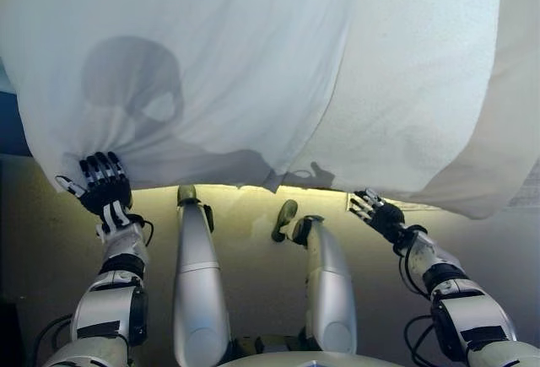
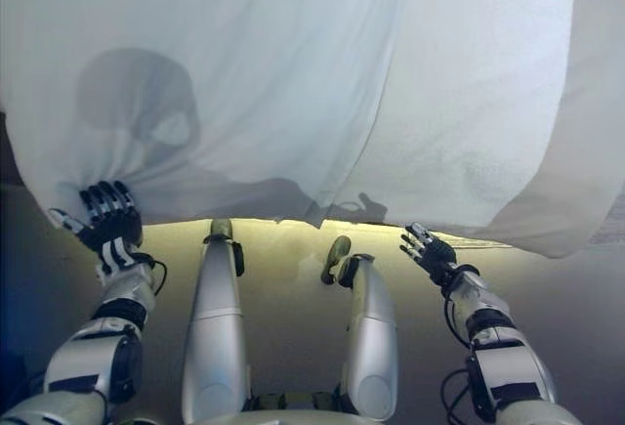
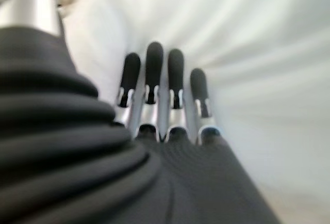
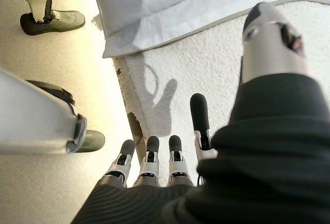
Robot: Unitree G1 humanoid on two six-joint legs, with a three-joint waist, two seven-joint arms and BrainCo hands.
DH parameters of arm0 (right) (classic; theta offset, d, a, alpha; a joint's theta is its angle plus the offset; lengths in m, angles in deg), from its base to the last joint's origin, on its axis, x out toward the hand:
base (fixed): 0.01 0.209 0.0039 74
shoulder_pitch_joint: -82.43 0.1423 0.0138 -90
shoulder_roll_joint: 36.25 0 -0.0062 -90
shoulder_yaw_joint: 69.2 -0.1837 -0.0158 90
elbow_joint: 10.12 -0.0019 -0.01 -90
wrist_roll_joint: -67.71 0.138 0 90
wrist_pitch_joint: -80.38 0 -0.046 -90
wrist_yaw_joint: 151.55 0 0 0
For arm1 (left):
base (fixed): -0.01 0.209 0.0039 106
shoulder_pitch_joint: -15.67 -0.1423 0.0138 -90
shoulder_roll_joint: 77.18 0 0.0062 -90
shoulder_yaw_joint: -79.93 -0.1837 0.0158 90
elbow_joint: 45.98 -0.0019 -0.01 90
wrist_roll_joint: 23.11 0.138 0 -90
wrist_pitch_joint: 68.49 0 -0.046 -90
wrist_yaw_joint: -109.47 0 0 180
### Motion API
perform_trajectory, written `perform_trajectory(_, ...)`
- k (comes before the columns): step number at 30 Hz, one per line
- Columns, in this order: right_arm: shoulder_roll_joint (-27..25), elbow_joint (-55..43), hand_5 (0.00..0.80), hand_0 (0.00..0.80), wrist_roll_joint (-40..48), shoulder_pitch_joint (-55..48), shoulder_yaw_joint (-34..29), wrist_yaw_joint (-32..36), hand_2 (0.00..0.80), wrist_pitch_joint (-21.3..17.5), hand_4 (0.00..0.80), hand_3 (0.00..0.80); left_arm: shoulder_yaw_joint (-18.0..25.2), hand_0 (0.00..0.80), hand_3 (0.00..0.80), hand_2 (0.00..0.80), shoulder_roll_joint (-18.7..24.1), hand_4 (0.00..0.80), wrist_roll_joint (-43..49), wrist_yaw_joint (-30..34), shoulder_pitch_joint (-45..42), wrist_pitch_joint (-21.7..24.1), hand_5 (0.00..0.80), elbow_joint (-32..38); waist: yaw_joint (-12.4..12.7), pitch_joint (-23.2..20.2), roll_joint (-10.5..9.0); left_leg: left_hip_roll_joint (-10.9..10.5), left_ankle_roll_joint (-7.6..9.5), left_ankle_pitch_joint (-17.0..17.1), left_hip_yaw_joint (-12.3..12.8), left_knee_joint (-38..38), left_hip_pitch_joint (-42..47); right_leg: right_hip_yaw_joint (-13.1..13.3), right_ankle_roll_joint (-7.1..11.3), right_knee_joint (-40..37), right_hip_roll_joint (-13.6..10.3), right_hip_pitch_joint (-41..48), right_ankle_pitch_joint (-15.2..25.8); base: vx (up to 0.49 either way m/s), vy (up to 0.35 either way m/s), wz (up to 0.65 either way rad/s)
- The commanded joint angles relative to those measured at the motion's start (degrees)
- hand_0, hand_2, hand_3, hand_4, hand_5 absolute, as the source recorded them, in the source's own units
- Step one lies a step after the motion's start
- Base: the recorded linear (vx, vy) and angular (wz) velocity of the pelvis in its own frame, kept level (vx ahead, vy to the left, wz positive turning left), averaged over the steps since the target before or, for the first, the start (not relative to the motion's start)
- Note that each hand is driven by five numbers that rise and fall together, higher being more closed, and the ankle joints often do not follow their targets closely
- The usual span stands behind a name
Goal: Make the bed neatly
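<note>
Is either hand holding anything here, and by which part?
Left hand lies on the white sheet near its gathered lower corner; grip cannot be told. Right hand holds nothing.

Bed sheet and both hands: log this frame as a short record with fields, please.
sheet: white sheet draped over the bed's near edge, gathered into folds at the left hand
mattress: textured white surface uncovered on the robot's right side
left hand: at the sheet's near edge, fingers straight against the cloth
right hand: open beside the mattress edge, holding nothing
task state: sheet not yet spread flat
</note>
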Motion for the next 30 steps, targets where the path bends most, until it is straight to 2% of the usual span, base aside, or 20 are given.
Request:
perform_trajectory(1, -7.6, 0.7, 0.000, 0.000, 1.2, -3.0, -4.4, 1.3, 0.000, -1.8, 0.000, 0.000, 4.6, 0.000, 0.000, 0.000, 5.3, 0.000, 0.4, 0.0, -1.9, 1.3, 0.000, -0.9, 1.2, 0.6, 4.02, -1.7, 1.86, 1.2, 1.4, -2.3, 1.2, 3.6, 3.83, -3.7, -2.8, -1.6, 9.7, -0.123, 0.125, 0.01)
perform_trajectory(6, -11.0, 0.7, 0.000, 0.000, 1.2, -2.8, -5.2, 1.0, 0.000, -1.5, 0.000, 0.000, 5.5, 0.000, 0.000, 0.000, 8.0, 0.000, 0.3, -0.9, -1.9, 0.5, 0.000, -0.6, 0.8, 0.6, 5.51, -2.1, 1.90, 1.3, 2.2, -2.6, 0.2, 4.4, 3.56, -3.2, -3.2, -3.4, 9.6, -0.047, 0.121, 0.00)
perform_trajectory(7, -11.3, 0.8, 0.000, 0.000, 1.3, -3.0, -5.3, 1.1, 0.000, -1.6, 0.000, 0.000, 5.7, 0.000, 0.000, 0.000, 8.4, 0.000, 0.2, -1.1, -1.9, 0.5, 0.000, -0.4, 0.7, 0.6, 5.61, -2.2, 1.91, 1.3, 2.4, -2.6, 0.0, 4.4, 3.52, -3.2, -3.2, -3.6, 9.5, 0.049, 0.084, 0.05)
perform_trajectory(8, -11.7, 0.9, 0.000, 0.000, 1.5, -3.2, -5.5, 1.3, 0.000, -1.7, 0.000, 0.000, 5.8, 0.000, 0.000, 0.000, 9.0, 0.000, 0.3, -1.3, -1.7, 0.6, 0.000, -0.3, 0.6, 0.5, 5.76, -2.2, 1.61, -0.1, 2.2, -2.3, 0.6, 4.9, 4.01, -2.7, -3.0, -3.3, 8.3, 0.060, 0.060, 0.02)
perform_trajectory(16, -12.9, 1.2, 0.000, 0.000, 3.3, -3.7, -6.0, 3.0, 0.000, -2.5, 0.000, 0.000, 6.4, 0.000, 0.000, 0.000, 12.5, 0.000, 0.4, -4.1, -0.4, -0.4, 0.000, -0.1, 0.5, 0.5, 6.31, -2.2, 1.59, -1.2, 3.0, -1.0, 0.2, 5.0, 4.10, -2.0, -3.5, -3.5, 8.0, -0.002, 0.007, -0.02)
perform_trajectory(20, -11.2, -0.7, 0.000, 0.000, 3.3, -3.8, -6.1, 3.1, 0.000, -2.0, 0.000, 0.000, 6.9, 0.000, 0.000, 0.000, 10.3, 0.000, 2.3, -5.7, -2.4, -2.3, 0.000, 0.2, 0.3, 0.5, 6.92, -2.3, 1.41, -1.6, 4.0, -1.8, 2.6, 5.0, 4.27, -2.5, -3.6, -1.5, 7.6, 0.005, -0.056, -0.02)
perform_trajectory(23, -8.9, -2.6, 0.000, 0.000, 4.3, -4.2, -5.4, 2.0, 0.000, -2.2, 0.000, 0.000, 5.5, 0.000, 0.000, 0.000, 6.8, 0.000, 5.2, -6.2, -4.4, -3.8, 0.000, 1.0, 0.1, 0.3, 7.10, -2.4, 1.14, -1.4, 4.8, -3.2, 5.5, 4.7, 4.43, -3.6, -3.7, 1.0, 7.7, -0.009, -0.127, 0.01)
perform_trajectory(24, -8.0, -3.1, 0.000, 0.000, 4.6, -4.6, -5.2, 1.6, 0.000, -2.5, 0.000, 0.000, 5.0, 0.000, 0.000, 0.000, 5.6, 0.000, 5.8, -6.6, -5.1, -4.4, 0.000, 1.3, 0.2, 0.5, 7.06, -2.4, 1.34, -0.3, 5.3, -3.7, 6.0, 4.2, 4.11, -4.3, -3.9, 1.7, 8.7, -0.051, -0.187, 0.04)
perform_trajectory(30, -3.1, -5.3, 0.000, 0.000, 5.8, -7.5, -5.5, 0.7, 0.000, -3.0, 0.000, 0.000, 3.3, 0.000, 0.000, 0.000, -1.1, 0.000, 9.2, -7.0, -10.6, -8.4, 0.000, -0.2, 0.5, -2.0, 6.29, -2.1, 1.03, -0.1, 6.3, -7.0, 13.2, 2.2, 4.59, -7.8, -4.7, 9.2, 8.7, 0.036, -0.200, 0.03)
